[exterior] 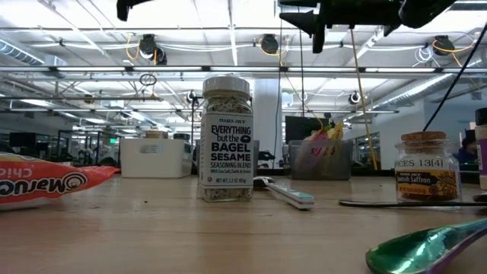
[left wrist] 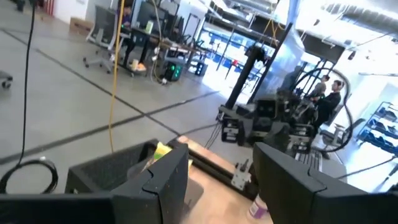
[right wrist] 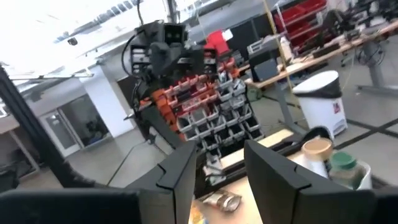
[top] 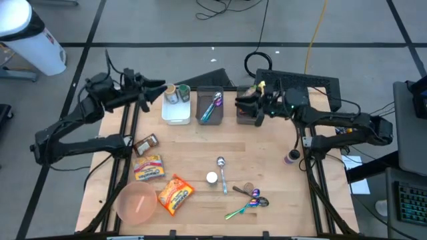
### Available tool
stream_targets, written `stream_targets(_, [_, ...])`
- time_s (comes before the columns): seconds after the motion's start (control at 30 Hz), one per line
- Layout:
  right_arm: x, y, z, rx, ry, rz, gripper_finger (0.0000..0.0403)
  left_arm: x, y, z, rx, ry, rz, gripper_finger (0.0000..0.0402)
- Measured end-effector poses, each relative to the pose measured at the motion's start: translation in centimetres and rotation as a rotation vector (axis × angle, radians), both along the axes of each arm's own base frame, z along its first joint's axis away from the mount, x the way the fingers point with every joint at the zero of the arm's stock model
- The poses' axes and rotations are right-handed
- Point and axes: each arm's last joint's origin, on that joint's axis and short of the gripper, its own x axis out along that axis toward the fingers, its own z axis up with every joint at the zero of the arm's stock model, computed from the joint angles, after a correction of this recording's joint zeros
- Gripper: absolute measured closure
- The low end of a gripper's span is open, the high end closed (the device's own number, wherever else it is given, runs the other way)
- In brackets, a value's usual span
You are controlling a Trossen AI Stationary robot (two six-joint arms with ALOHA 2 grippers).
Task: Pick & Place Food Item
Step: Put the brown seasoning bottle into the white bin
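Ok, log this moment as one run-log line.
left gripper: open, empty, above white bin | right gripper: open, empty, above dark bin | noodle packs: untouched

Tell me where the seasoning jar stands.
High view: the seasoning jar stands upright at the table's centre front, beside the silver spoon, right of the orange snack packet.

Bright, even light from long ceiling strip lights; glare whites out the low view's top. Soft short shadows on the pale wooden tabletop. Near shiny green metal spoon out of focus; wrist views motion-blurred w/ blown-out bkgd.
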Motion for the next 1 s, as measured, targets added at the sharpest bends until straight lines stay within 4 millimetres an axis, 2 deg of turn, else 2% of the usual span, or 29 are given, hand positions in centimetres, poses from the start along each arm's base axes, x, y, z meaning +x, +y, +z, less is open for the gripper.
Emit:
stream_targets(0.13, [0.7, 1.0, -0.4, 0.012, 0.013, 0.011, 0.0275, -0.1, -0.1, -1.0, -0.017, 0.018, 0.0, 0.0215])
stream_targets(0.37, [1.1, 2.2, -0.4, 0.02, 0.014, 0.056, 0.0275, 0.1, -0.1, -1.2, -0.118, 0.0, -0.007, 0.0215])
stream_targets(0.63, [1.1, 2.8, -0.3, 0.012, 0.009, 0.121, 0.0275, 0.0, -0.1, -1.2, -0.11, 0.0, -0.007, 0.0215])
stream_targets(0.83, [1.1, 2.9, -0.3, 0.093, 0.003, 0.146, 0.0275, 0.0, -0.1, -1.2, -0.105, 0.002, -0.007, 0.0215])
stream_targets(1.0, [1.1, 2.9, -0.6, 0.094, 0.031, 0.143, 0.0275, 0.0, -0.1, -1.2, -0.106, 0.001, -0.006, 0.0215])
